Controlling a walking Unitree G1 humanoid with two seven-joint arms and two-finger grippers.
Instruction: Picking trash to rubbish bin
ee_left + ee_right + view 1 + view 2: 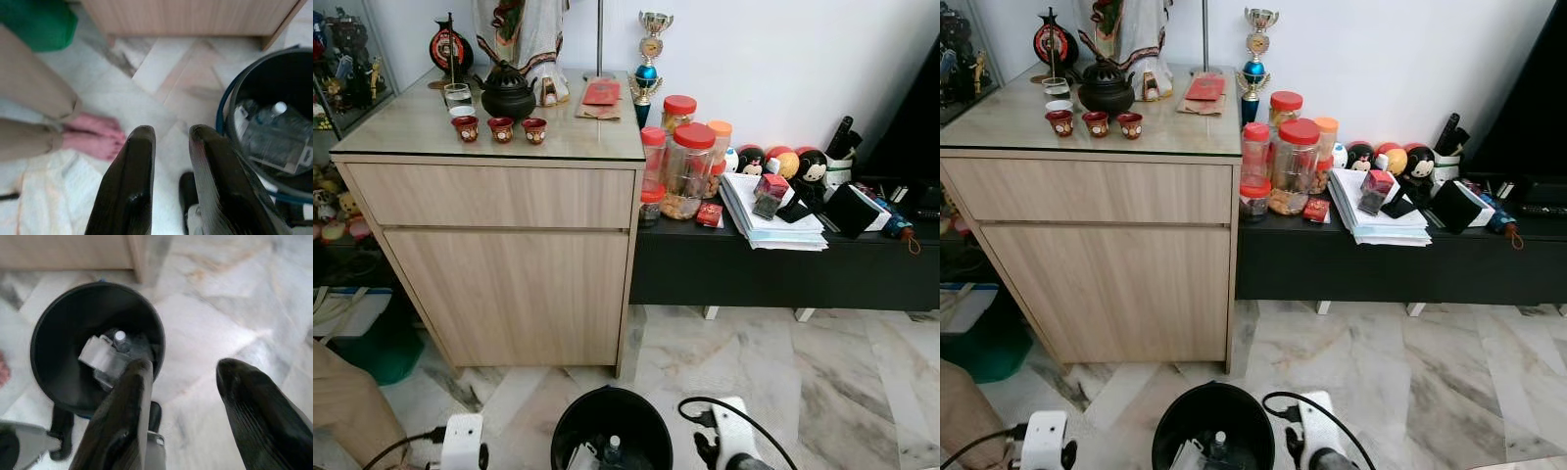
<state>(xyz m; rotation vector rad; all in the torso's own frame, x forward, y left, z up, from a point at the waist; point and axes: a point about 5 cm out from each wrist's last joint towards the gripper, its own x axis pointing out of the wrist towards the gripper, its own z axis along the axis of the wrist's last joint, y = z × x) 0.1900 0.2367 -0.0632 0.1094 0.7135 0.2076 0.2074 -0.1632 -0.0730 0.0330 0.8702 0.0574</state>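
Both jaws empty on either side of the bin, trash already inside.

Right gripper (195, 406) gapes wide, left gripper (171, 181) part-open; the plastic bottle (110, 357) in the black rubbish bin (612, 431) looks light, crushable, slippery: best gripped mid-body. Beyond stands a wooden cabinet (509, 264).

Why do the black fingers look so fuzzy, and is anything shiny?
Left wrist view: the fingers sit too close to the camera, so they blur, as does the bottle in the bin. Right wrist view: its fingers blur too, with a soft sheen. Left eye view: sharp; the marble floor gleams.
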